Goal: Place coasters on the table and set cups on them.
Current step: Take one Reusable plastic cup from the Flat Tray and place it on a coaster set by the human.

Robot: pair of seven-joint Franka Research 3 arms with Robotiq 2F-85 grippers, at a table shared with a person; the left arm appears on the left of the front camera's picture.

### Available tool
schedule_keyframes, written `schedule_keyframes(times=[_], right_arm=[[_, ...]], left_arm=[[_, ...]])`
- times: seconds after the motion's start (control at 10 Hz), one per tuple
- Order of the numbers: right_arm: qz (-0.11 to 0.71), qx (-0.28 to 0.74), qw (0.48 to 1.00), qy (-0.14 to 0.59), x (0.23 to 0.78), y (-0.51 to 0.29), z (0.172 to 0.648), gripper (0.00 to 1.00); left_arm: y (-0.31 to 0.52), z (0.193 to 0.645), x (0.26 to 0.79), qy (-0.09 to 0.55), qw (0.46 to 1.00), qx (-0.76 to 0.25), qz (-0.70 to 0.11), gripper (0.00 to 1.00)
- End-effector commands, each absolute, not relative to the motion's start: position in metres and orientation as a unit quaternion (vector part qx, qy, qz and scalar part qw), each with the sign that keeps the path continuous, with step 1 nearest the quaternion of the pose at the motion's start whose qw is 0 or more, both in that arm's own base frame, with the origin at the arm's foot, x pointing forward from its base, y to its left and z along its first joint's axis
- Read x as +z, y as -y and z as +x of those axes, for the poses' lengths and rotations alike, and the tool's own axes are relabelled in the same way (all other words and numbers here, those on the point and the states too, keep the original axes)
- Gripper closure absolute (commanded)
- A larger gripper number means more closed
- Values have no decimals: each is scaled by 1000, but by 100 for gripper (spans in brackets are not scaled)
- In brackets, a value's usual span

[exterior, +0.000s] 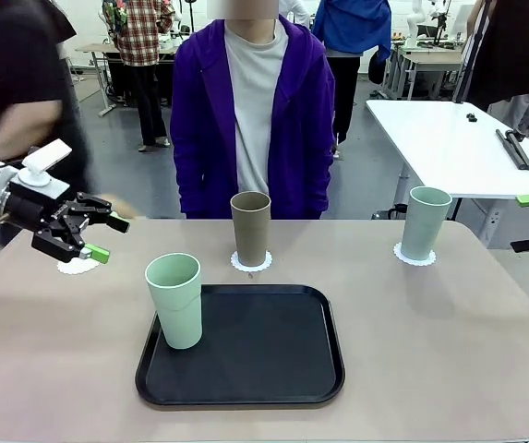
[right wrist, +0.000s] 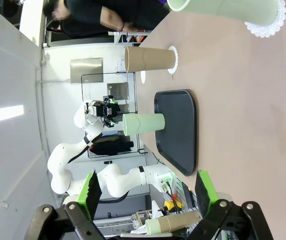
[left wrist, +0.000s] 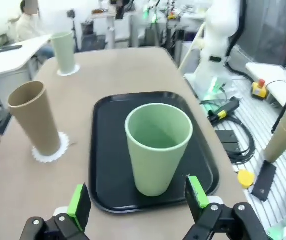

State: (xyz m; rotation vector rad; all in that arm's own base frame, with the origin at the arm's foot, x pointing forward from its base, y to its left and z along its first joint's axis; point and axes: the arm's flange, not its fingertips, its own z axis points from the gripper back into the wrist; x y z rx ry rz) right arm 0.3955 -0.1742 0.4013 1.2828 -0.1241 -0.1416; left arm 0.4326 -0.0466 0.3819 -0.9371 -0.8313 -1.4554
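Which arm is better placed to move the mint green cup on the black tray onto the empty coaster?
Left, probably: its open pincer faces the mint green cup, and the empty lacy white coaster lies just beneath it.

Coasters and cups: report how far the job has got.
Done: the tan cup and one mint cup each stand on a coaster. In hand: the open left gripper faces the other mint cup, which stands on the black tray. Left: move it onto the bare coaster.

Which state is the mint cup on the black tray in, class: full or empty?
Empty. The left wrist view looks down into the mint cup standing upright on the black tray, and its bare inside is visible.
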Motion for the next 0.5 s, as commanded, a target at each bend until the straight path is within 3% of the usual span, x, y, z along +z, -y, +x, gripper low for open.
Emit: schedule_keyframes(times=[0.0, 0.4], right_arm=[[597, -69, 797, 58, 401, 173, 395, 0], [597, -69, 797, 58, 401, 173, 395, 0]], left_arm=[[42, 450, 361, 348, 573, -600, -436, 0], [42, 434, 339, 348, 575, -605, -427, 0]])
